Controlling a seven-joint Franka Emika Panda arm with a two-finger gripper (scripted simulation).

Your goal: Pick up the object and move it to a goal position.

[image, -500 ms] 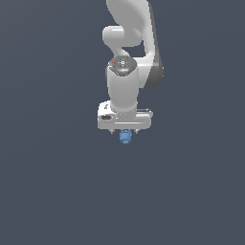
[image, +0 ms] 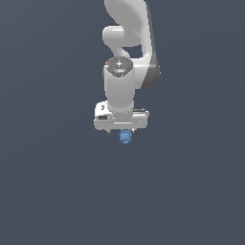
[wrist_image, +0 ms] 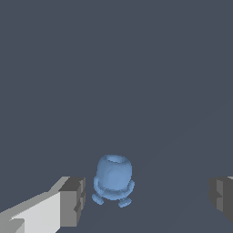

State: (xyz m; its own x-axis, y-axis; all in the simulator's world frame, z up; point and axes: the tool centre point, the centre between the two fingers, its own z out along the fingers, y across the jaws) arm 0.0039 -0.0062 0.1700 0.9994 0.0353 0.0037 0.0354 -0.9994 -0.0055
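Here, in the exterior view, I see the white Panda arm (image: 125, 72) reaching down from the top centre of the frame, with its white gripper (image: 124, 130) just below mid-frame and the small light-blue knobbly lump (image: 125, 137) peeking out under it. In the wrist view the gripper (wrist_image: 148, 196) is spread wide: one grey fingertip (wrist_image: 73, 201) stands just beside the lump (wrist_image: 113, 176), the other fingertip well apart from it. Nothing is grasped.

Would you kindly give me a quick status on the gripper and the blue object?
Gripper open, fingers wide apart. Blue object sits between them, nearer one finger, not gripped. Nothing else in the way.
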